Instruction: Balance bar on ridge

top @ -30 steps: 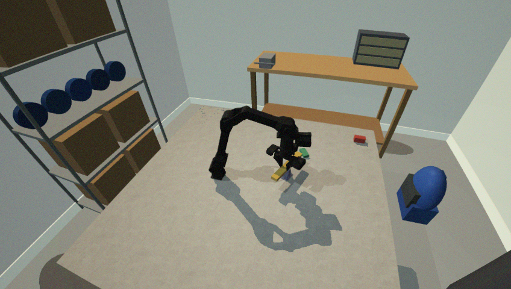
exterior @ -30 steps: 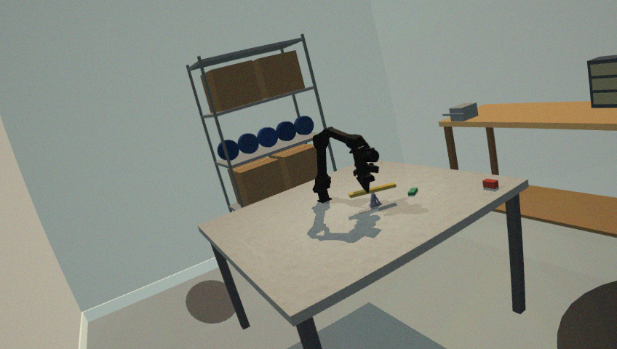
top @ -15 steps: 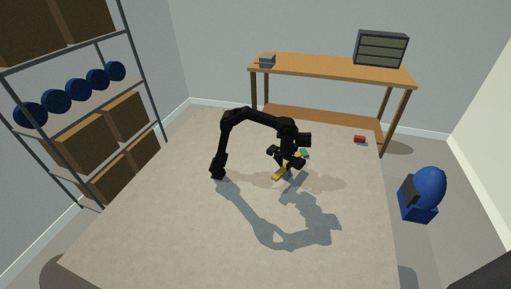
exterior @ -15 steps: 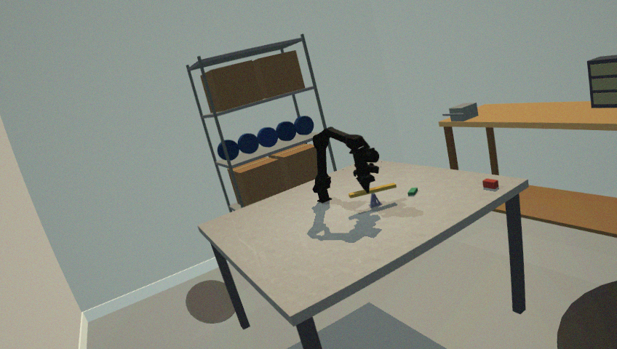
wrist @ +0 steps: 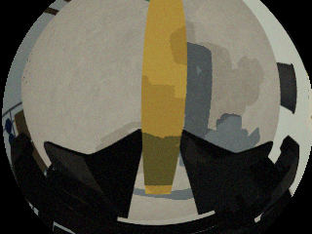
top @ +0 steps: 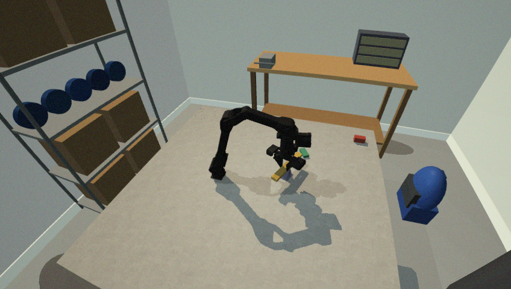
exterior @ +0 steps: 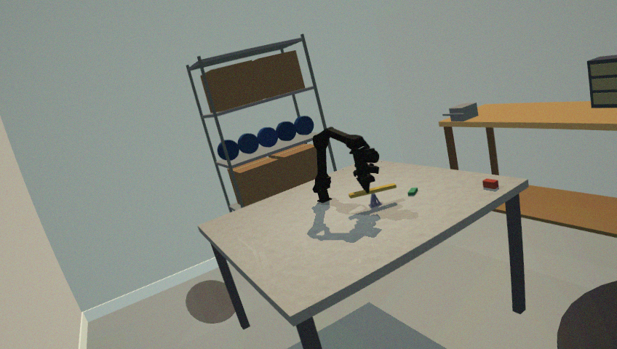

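Observation:
The yellow bar (top: 279,172) (exterior: 383,188) (wrist: 163,73) is off the table and looks about level, its shadow running beside it. My gripper (exterior: 367,190) (wrist: 161,134) is shut on the bar, with one finger on each long side, a little to the robot-base side of the ridge in the exterior view. The purple ridge (top: 287,176) (exterior: 375,201) stands on the table under the bar's middle part. Its top is at or very near the bar's underside; I cannot tell if they touch. The bar hides the ridge in the wrist view.
A green block (top: 304,152) (exterior: 412,191) lies on the table beyond the bar's far end. A red block (top: 359,138) (exterior: 490,183) lies near the table's far corner. The table (top: 179,232) (exterior: 268,242) carries the arm's base on the left of the bar.

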`<state>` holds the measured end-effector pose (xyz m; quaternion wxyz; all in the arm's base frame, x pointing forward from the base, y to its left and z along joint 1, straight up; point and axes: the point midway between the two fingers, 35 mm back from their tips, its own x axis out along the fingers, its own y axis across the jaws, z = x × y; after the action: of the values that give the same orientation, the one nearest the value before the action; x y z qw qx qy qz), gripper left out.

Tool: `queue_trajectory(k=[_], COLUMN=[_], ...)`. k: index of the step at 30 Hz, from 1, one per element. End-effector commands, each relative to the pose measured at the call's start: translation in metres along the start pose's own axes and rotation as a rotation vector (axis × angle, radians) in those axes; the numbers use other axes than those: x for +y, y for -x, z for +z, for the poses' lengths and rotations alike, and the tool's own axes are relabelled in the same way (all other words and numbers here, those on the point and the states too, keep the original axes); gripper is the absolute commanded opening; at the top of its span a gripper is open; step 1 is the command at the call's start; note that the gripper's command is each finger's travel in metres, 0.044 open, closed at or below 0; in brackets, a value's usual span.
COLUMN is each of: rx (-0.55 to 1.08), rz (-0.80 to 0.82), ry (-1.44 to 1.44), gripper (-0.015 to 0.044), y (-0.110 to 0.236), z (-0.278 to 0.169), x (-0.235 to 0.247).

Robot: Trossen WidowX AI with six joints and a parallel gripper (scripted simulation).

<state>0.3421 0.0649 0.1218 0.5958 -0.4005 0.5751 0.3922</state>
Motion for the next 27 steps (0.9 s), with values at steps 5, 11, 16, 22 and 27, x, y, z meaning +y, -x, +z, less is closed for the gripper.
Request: queue_trajectory(k=[5,11,16,22,27], rx=[-0.001,-0.001,-0.001,-0.001,-0.001], rz=[-0.002,-0.002,-0.002,-0.002,-0.002], ry=[0.004,0.004,0.004,0.004,0.004], gripper=[0.0000,0.0000,0.0000,0.0000,0.0000], y=[-0.0009,-0.0014,-0.0018,-0.0024,-0.0027], z=[0.0002,0.0002,0.0003,0.0003,0.0003], x=[-0.0005,-0.0005,-0.0005,-0.0005,-0.0005])
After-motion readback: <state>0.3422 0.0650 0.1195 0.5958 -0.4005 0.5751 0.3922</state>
